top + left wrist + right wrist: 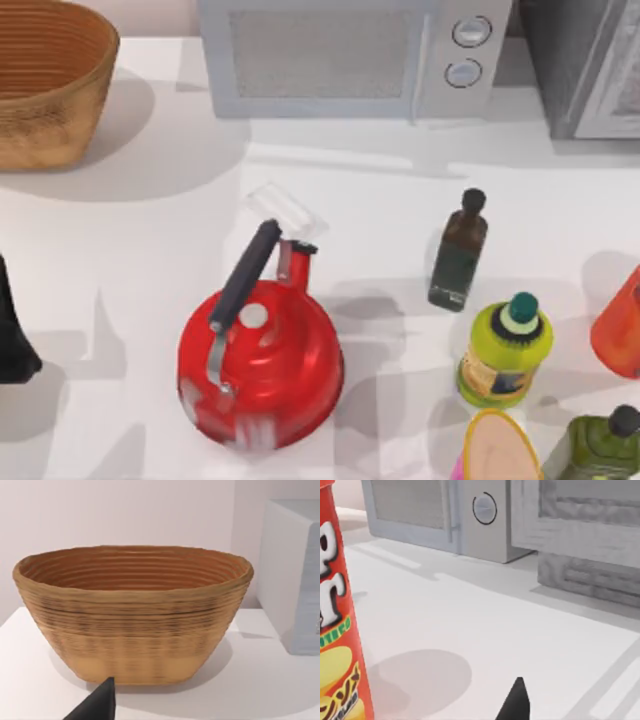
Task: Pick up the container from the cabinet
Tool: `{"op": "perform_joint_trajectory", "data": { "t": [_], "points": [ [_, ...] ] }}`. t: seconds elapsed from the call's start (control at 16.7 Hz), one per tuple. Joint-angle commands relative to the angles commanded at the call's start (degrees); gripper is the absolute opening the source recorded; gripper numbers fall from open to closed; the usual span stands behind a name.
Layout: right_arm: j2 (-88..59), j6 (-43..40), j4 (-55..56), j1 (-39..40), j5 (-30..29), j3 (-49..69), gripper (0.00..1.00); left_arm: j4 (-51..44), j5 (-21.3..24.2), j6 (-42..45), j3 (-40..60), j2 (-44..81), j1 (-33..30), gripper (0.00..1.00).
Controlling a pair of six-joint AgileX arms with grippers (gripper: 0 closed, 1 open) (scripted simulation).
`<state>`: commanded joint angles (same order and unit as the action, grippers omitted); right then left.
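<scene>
The cabinet [590,535] is grey wood grain with panelled doors sitting flush. It stands well ahead of the right claw [516,704], right next to the white microwave [445,515]. I cannot tell which container is the one wanted.

The right arm is low over the white desk [485,615], and a dark tip of its claw pokes in. Whether it is released or clenched, I cannot tell, but it touches nothing I can see. Just beside that claw stands a tall red crisp can [337,630], upright.

Over on the other side, the left arm [12,340] sits at the desk's left edge, parked low. The left claw [97,705] faces a woven basket [132,615] straight ahead of it. Released or clenched, I cannot tell here either, and it holds nothing in sight.

From above, a red kettle [260,365] with a dark handle sits mid-desk, between the two arms. A dark bottle [458,260], a yellow-green bottle [505,350] and an olive bottle [600,445] cluster on the right arm's side.
</scene>
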<state>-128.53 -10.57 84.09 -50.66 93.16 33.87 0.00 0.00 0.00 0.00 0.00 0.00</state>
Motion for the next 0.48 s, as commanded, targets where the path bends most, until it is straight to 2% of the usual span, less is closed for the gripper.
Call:
{"op": "perform_joint_trajectory", "data": {
  "t": [0.24, 0.48],
  "points": [
    [0.00, 0.00, 0.00, 0.00, 0.00, 0.00, 0.98, 0.00, 0.00, 0.00, 0.00, 0.00, 0.00, 1.00],
    [0.00, 0.00, 0.00, 0.00, 0.00, 0.00, 1.00, 0.00, 0.00, 0.00, 0.00, 0.00, 0.00, 1.00]
  ]
}}
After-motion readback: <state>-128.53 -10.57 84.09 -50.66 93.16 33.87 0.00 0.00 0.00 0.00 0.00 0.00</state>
